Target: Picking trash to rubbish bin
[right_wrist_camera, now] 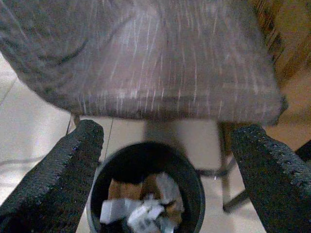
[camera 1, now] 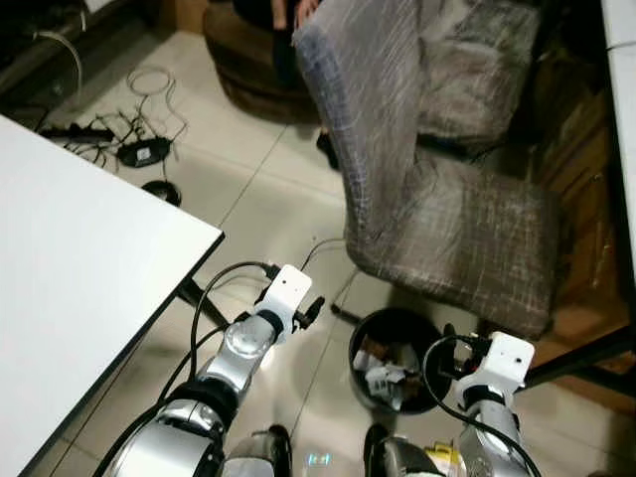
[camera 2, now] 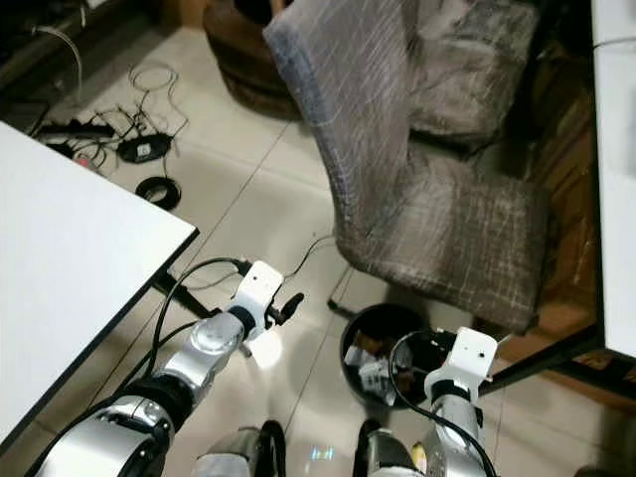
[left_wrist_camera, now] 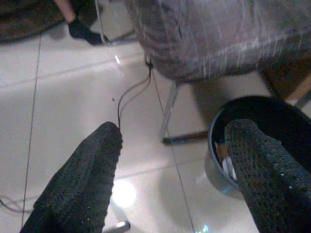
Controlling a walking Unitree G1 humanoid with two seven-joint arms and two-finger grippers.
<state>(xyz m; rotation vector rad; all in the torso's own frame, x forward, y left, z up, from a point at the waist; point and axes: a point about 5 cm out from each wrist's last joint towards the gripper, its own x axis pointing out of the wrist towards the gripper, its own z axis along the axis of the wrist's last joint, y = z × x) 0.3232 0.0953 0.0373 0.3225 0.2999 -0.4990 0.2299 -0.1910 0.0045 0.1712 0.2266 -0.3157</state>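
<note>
Right wrist view: chair (right_wrist_camera: 146, 63) overhanging bin (right_wrist_camera: 194, 194).

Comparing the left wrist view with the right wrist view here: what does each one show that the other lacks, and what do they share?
Left wrist view: a thin cable trailing over the floor tiles, a chrome chair leg, and a person's socked foot at the far edge. The left gripper is open, over bare floor beside the bin.

Right wrist view: the crumpled paper and cardboard inside the bin, seen from above. The right gripper is open, straddling the bin's mouth.

Both: the black bin and the grey fabric chair seat beyond it.
</note>
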